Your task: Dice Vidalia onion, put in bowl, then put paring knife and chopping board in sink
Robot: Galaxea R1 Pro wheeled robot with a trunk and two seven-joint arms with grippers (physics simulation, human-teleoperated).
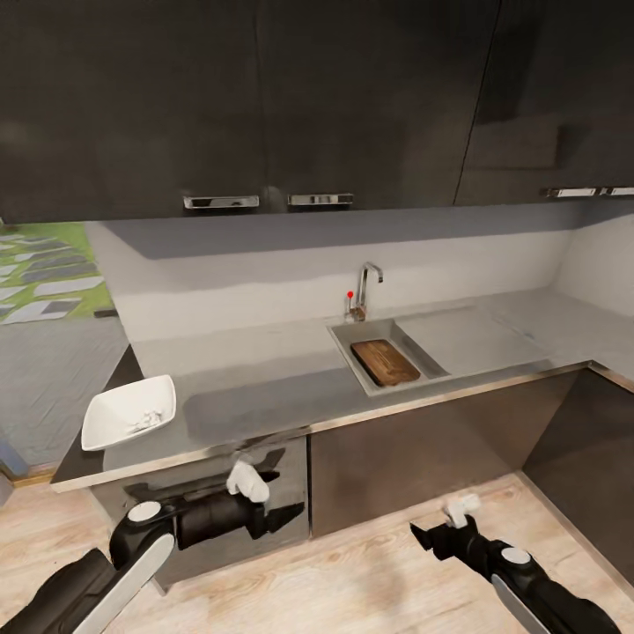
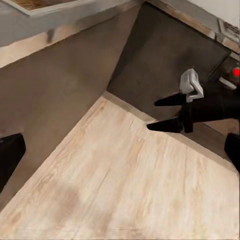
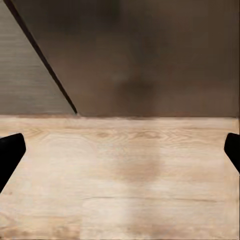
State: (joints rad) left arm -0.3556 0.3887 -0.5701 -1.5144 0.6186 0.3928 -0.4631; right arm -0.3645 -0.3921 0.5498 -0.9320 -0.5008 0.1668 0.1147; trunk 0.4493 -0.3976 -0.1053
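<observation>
One chopping board (image 1: 386,362) seen lying inside sink (image 1: 352,334); one white bowl (image 1: 129,412) with diced onion (image 1: 149,417) set on countertop (image 1: 264,379). Left gripper (image 1: 286,515) and right gripper (image 1: 421,534) held spread, nothing grasped, above wood floor (image 1: 352,572). No writing legible.

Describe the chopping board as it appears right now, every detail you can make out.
The chopping board is a dark brown, wood-looking rectangle with rounded corners and a slightly paler centre. It lies in the basin of the sink, set at an angle to the basin's walls and filling most of it, below the chrome tap. Whether it lies flat or leans on a wall cannot be told. No slot handle is discernible, and nothing can be made out on top of it. Neither gripper is near it.
</observation>
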